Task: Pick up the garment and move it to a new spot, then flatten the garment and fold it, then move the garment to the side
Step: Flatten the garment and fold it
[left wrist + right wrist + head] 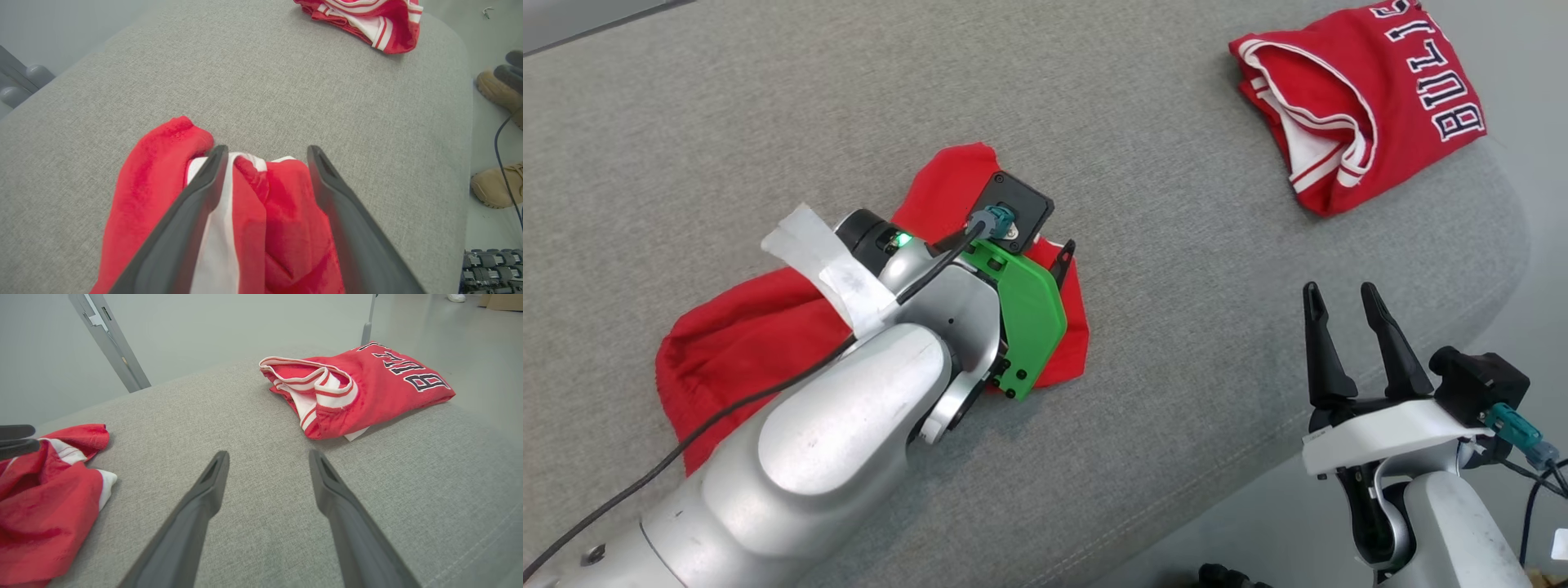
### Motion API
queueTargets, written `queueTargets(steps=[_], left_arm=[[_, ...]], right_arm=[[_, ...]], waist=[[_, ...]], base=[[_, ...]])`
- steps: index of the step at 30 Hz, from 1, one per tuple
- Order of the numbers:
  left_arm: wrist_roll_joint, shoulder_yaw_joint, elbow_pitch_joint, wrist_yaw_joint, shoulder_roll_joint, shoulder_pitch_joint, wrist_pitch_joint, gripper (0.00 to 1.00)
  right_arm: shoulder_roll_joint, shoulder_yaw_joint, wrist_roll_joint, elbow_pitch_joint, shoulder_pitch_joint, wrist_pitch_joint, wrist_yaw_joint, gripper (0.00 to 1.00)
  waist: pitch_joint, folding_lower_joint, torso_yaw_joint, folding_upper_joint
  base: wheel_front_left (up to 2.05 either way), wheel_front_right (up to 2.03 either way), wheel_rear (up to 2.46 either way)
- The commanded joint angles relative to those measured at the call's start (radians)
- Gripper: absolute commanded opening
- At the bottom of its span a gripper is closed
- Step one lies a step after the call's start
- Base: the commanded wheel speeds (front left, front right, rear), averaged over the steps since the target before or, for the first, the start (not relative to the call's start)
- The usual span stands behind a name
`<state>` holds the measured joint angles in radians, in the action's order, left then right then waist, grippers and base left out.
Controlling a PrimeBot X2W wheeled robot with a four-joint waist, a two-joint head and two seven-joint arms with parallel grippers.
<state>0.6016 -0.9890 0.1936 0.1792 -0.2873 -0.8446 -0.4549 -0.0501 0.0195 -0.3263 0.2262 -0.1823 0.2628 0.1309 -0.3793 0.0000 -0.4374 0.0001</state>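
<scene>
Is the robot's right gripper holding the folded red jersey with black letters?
No, the right gripper hangs open over the bare grey fabric surface, and the folded red jersey with black letters lies apart beyond its fingertips.

You've got a counter (1176,122) covered in grey woven cloth: matt, coarse-ish weave, w/ a stitched seam near the edge. The garment (743,335) is thin red cloth, soft and crumpled, w/ white trim; you'll see a slight sheen on it in the left wrist view. The jersey (1388,106) is similar red cloth, matt, w/ black-and-white lettering. On the left claw (265,153) and right claw (267,457) the fingers look like dark matt plastic, smooth. Left forearm (849,441): silver, glossy, metal-look. Bracket (1029,318): green plastic, semi-matt. Tape (825,261): white, papery, wrinkled. Boots (494,185): tan, suede-like, matt.
</scene>
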Motion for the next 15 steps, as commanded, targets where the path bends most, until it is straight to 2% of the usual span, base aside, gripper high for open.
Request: queueTargets(steps=[1,7,15], left_arm=[[-0.004,0.001,0.02,-0.005,0.0,-0.014,0.007,1.0],[-0.032,-0.018,0.112,-0.023,-0.029,-0.039,0.014,1.0],[-0.047,-0.058,0.148,-0.064,-0.063,-0.066,-0.037,1.0]], right_arm=[[-0.002,0.0,-0.01,0.004,0.015,0.002,0.0,1.0],[-0.002,-0.004,-0.016,0.002,0.021,0.002,0.0,1.0],[-0.002,-0.01,-0.005,0.004,0.023,0.002,0.0,1.0]], waist=[[-0.001,0.0,-0.041,-0.0001],[0.001,0.0,-0.063,-0.0001],[0.01,0.0,-0.051,-0.0001]], base=[[0.0,0.0,0.0],[0.0,0.0,0.0],[0.0,0.0,0.0]])
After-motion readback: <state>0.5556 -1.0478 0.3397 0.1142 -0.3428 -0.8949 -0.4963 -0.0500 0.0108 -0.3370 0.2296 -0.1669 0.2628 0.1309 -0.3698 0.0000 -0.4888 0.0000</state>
